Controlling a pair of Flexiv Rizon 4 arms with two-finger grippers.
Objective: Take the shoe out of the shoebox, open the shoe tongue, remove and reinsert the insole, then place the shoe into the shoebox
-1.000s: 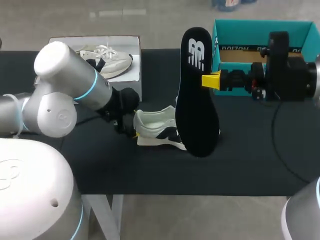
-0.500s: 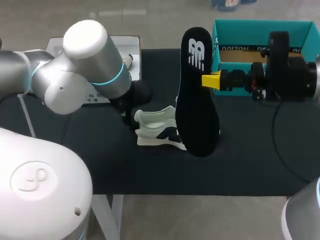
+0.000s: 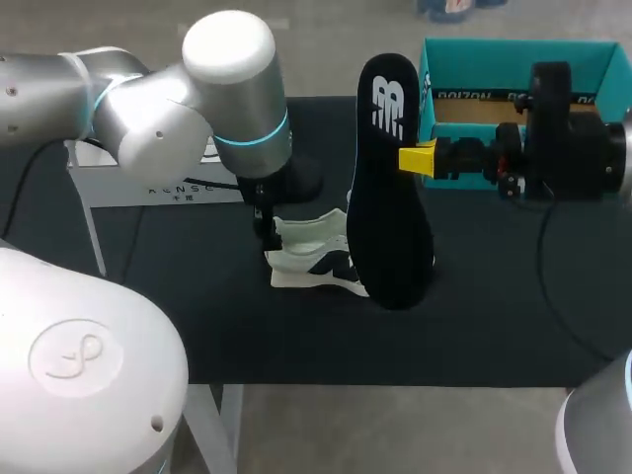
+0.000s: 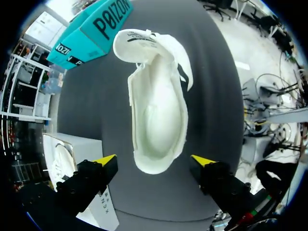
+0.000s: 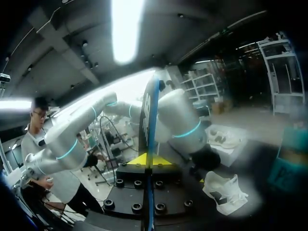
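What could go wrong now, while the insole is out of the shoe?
The right claw pinches the upright insole at one edge only, so it might twist or slip. The left claw is open above the heel of the shoe, not gripping it, so the shoe might slide when the insole goes back in.

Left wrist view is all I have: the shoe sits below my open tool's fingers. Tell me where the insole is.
Observer: The right tool holds the insole upright.
Operator: Describe the grip.
Observer: It pinches the insole's edge from both sides; the right wrist view shows it edge-on.
Operator: Place its lower end.
Observer: In the head view it is at the toe end of the shoe; contact is unclear.
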